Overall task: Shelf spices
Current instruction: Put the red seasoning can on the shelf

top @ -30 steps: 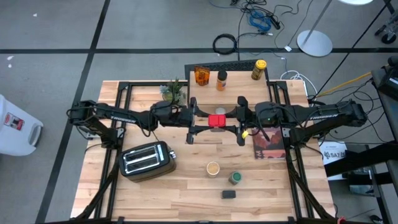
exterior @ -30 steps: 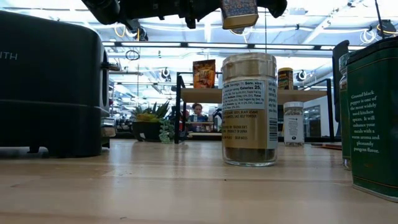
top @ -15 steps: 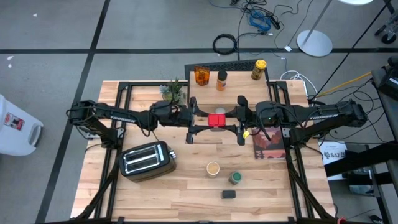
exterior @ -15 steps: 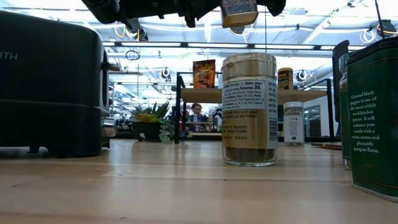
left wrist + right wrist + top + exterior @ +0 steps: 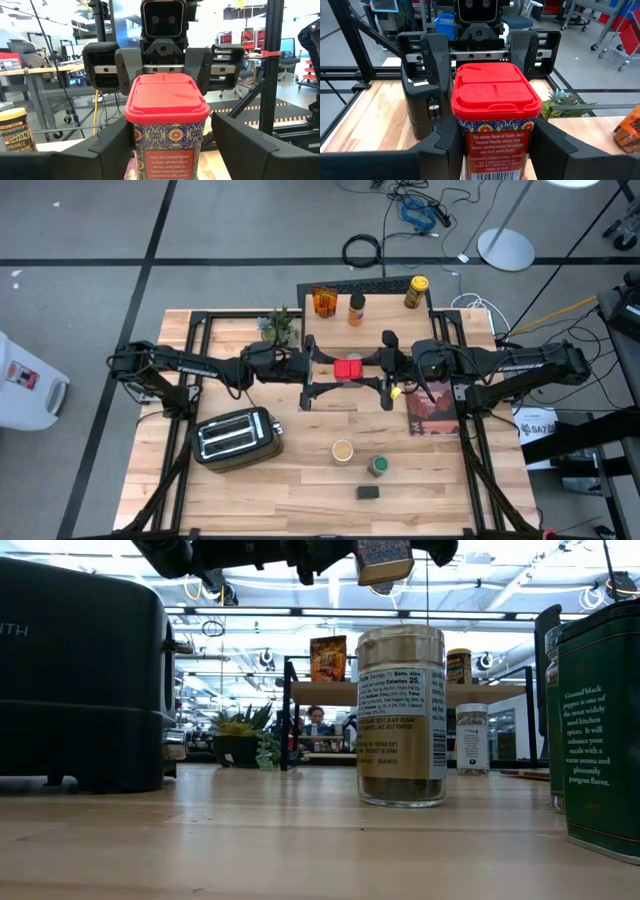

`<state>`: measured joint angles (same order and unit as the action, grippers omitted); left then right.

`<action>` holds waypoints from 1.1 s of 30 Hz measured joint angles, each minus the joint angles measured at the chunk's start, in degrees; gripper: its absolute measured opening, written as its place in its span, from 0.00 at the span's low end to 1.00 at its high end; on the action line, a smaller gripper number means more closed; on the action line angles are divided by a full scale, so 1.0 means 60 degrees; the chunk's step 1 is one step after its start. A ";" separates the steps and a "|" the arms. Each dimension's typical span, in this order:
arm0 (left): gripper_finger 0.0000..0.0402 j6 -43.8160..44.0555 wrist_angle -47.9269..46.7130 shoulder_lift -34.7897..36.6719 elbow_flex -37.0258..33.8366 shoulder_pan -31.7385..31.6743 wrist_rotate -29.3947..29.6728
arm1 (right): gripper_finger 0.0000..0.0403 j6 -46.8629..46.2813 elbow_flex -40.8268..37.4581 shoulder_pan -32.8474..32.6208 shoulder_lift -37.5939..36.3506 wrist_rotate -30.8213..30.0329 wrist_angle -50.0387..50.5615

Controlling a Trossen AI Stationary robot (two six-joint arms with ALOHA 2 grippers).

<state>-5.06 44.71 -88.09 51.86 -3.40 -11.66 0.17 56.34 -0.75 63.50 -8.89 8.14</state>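
Red-lidded tin sits pinched in right gripper, left gripper loosened beside it

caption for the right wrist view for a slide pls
Handover in mid-air: the right gripper holds a red-lidded smoked paprika tin while the left gripper opens around it.

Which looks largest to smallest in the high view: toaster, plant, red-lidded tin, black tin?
1. toaster
2. plant
3. red-lidded tin, though raised nearer the camera, so unsure
4. black tin
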 joint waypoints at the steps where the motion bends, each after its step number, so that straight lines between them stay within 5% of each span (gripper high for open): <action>1: 0.67 0.0000 0.0007 0.0000 0.0000 0.0000 0.0000 | 0.40 0.0042 0.0000 0.0000 -0.0013 -0.0019 0.0001; 10: 0.68 -0.0033 0.0293 0.0011 0.0004 -0.0143 -0.0001 | 0.40 0.0209 0.0000 0.0011 -0.0530 -0.0169 0.0157; 15: 0.68 0.0016 0.0177 0.0312 -0.0004 -0.0300 -0.0312 | 0.40 0.0343 0.0011 0.0127 -0.1242 -0.1276 0.0723; 33: 0.68 -0.0328 -0.0128 0.0368 -0.0007 0.0187 -0.1075 | 0.40 0.1159 0.0011 0.2387 -0.3173 -0.0394 0.2396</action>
<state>-7.03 43.94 -85.89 51.81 -2.27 -18.11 7.12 56.40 13.57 44.46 -11.25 22.52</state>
